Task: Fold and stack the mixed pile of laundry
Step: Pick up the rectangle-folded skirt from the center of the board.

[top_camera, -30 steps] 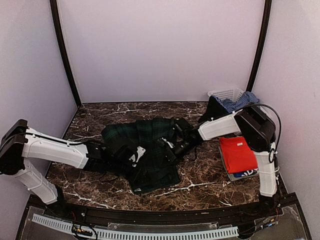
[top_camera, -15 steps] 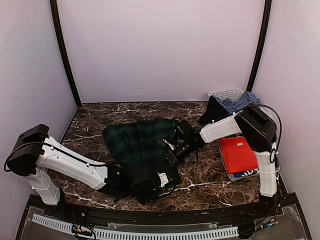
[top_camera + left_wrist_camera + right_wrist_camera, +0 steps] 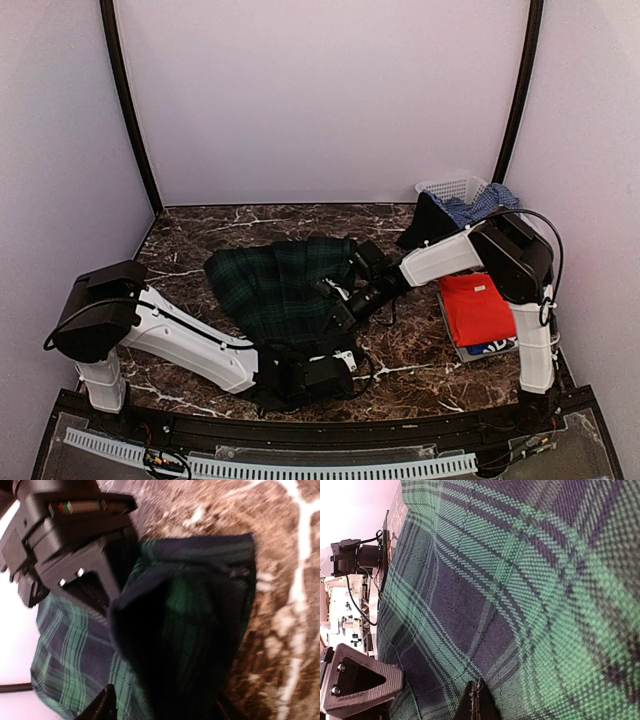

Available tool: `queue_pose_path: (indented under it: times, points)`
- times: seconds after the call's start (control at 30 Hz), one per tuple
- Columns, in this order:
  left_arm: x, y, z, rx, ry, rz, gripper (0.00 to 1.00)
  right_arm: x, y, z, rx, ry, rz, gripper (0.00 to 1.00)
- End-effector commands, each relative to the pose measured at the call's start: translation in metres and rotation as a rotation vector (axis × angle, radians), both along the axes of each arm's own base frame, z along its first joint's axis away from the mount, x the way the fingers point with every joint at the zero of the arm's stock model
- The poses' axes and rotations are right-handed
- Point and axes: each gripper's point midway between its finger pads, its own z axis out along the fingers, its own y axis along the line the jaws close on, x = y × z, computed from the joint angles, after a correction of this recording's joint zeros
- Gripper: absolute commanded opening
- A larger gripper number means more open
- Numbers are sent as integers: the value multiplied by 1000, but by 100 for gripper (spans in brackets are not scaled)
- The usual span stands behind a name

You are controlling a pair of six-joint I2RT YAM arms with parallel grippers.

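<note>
The left tool [image 3: 322, 377] is closing on a thick fold at the near edge of the dark green tartan skirt [image 3: 270, 285], its jaws standing partway apart around the bunched cloth. The right tool [image 3: 338, 303] is pressing on the skirt's right side with its jaws fully closed (whether a thin layer is pinched between them is not showing). The skirt is lying mid-tabletop [image 3: 190, 240], spread and only partly folded, so this garment is looking about half done. To the right, the red-orange T-shirt [image 3: 475, 308] is sitting folded on the grey tray [image 3: 462, 353], with a blue T-shirt [image 3: 495, 347] peeking from under it: two items seemingly finished. The light blue patterned shirt [image 3: 487, 203] and a black garment [image 3: 428, 222] are waiting unfolded at the white basket [image 3: 452, 187].
</note>
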Motion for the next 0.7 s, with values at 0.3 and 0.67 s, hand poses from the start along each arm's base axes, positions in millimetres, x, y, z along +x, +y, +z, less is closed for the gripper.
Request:
queue_pose_path:
  times: [0.3, 0.67]
  points:
    - [1, 14, 38, -5, -32, -15, 9, -6, -20, -30, -113, 6, -25, 0]
    - [-50, 16, 40, 37, 318, -141, 0, 77, -15, 110, 99, -191, -130, 33]
